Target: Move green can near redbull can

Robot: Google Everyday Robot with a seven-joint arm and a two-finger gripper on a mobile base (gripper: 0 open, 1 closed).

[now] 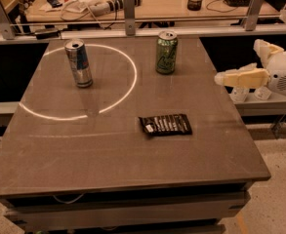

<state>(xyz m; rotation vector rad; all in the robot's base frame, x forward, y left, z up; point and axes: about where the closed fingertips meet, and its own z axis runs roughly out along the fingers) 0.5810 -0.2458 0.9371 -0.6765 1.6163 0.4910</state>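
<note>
The green can stands upright at the far middle-right of the dark table; it has pale scrawled markings and a silver top. The slim blue-and-silver redbull can stands upright at the far left, inside a bright ring of light. The two cans are well apart. My cream-coloured gripper hovers off the table's right edge, to the right of the green can and touching nothing. Its fingers are spread open and it is empty.
A flat black snack packet lies near the middle of the table, in front of the green can. A metal rail with posts runs behind the table, with a cluttered desk beyond. A shelf lies under the gripper.
</note>
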